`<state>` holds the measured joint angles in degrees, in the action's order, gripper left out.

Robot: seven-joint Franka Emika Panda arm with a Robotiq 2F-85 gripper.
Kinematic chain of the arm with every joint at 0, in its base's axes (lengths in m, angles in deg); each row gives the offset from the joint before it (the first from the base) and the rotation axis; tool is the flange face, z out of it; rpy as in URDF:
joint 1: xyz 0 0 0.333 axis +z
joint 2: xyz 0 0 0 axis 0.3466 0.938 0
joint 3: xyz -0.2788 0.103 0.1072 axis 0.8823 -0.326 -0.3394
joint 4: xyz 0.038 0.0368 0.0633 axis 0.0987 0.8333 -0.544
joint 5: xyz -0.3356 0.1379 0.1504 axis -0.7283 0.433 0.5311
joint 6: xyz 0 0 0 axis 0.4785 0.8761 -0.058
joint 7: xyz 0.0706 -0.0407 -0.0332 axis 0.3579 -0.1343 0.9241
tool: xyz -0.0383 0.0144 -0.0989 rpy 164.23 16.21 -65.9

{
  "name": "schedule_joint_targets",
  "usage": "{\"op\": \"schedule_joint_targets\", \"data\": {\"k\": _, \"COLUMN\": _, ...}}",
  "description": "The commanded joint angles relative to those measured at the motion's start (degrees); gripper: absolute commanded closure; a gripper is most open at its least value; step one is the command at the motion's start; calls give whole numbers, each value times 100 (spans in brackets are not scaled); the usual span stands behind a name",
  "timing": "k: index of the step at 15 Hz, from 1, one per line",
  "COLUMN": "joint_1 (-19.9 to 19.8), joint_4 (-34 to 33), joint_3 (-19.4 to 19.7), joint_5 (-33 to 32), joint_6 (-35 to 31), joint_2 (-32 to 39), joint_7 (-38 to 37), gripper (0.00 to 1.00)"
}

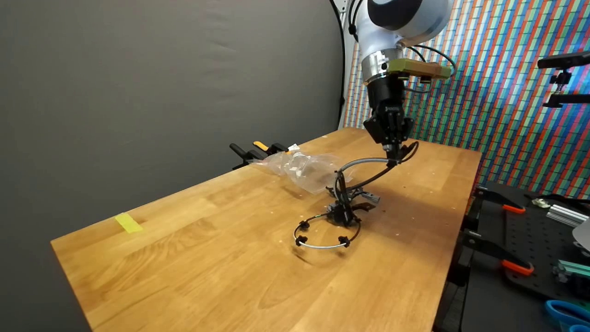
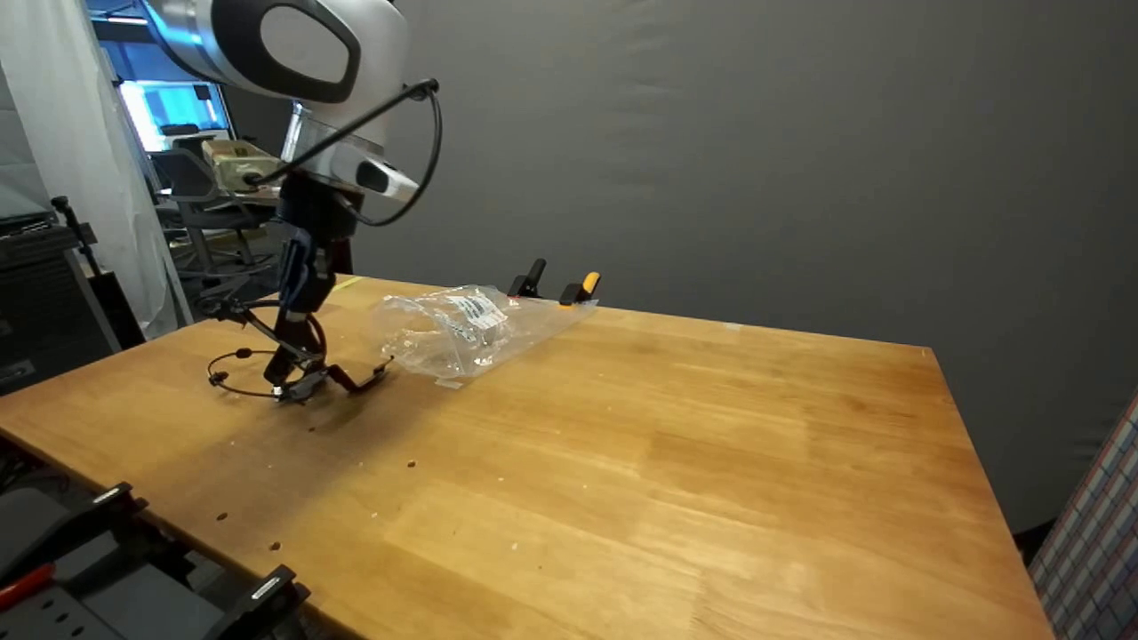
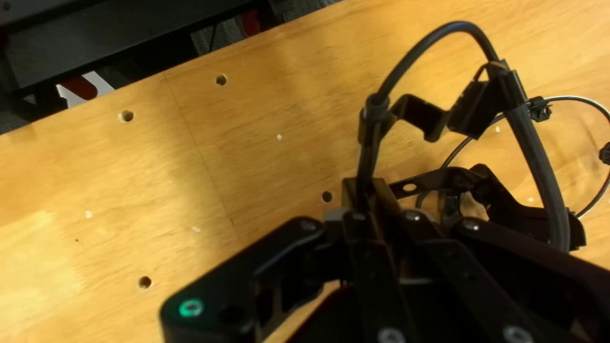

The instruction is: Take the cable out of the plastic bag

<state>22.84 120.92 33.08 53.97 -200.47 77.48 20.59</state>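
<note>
The cable [image 1: 342, 213] is a black looped harness with brackets, connectors and a thin ring with black clips. It also shows in an exterior view [image 2: 307, 384] and in the wrist view [image 3: 537, 162]. My gripper [image 1: 392, 156] is shut on a black length of it, pinched between the fingertips [image 3: 366, 193] in the wrist view. The cable hangs from the fingers; its lower part is at or just above the tabletop. The clear plastic bag [image 1: 313, 173] lies crumpled on the table, with a printed label visible on it [image 2: 471, 313]. The cable is outside the bag. The bag is out of the wrist view.
The wooden table [image 1: 207, 263] has small holes and white specks. Black clamps [image 2: 528, 281], one with an orange tip [image 2: 583, 288], grip its edge behind the bag. Yellow tape [image 1: 128, 222] marks the surface. A black side surface [image 1: 493, 276] with orange-tipped clamps adjoins another edge.
</note>
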Motion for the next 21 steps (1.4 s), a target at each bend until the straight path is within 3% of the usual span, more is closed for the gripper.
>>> {"op": "schedule_joint_targets", "data": {"k": 1, "joint_1": -497, "joint_4": 213, "joint_3": 273, "joint_5": 844, "joint_6": -100, "joint_2": -122, "joint_7": 1237, "gripper": 94}}
{"op": "schedule_joint_targets", "data": {"k": 3, "joint_1": -801, "joint_4": 313, "joint_3": 468, "joint_5": 1401, "joint_6": -112, "joint_2": -168, "joint_7": 1911, "gripper": 92}}
{"op": "schedule_joint_targets", "data": {"k": 5, "joint_1": -1100, "joint_4": 352, "joint_3": 676, "joint_5": 1913, "joint_6": -44, "joint_2": -135, "joint_7": 2482, "gripper": 67}}
{"op": "schedule_joint_targets", "data": {"k": 6, "joint_1": -1152, "joint_4": 548, "joint_3": 702, "joint_5": 2273, "joint_6": -141, "joint_2": -196, "joint_7": 2688, "gripper": 64}}
{"op": "schedule_joint_targets", "data": {"k": 9, "joint_1": -1375, "joint_4": 796, "joint_3": 881, "joint_5": 3256, "joint_6": -185, "joint_2": -267, "joint_7": 3320, "gripper": 41}}
{"op": "schedule_joint_targets", "data": {"k": 14, "joint_1": -1258, "joint_4": 1180, "joint_3": 889, "joint_5": 4896, "joint_6": -852, "joint_2": -569, "joint_7": 4173, "gripper": 3}}
{"op": "schedule_joint_targets", "data": {"k": 21, "joint_1": -662, "joint_4": 998, "joint_3": 509, "joint_5": 5002, "joint_6": -2498, "joint_2": -819, "joint_7": 3903, "gripper": 0}}
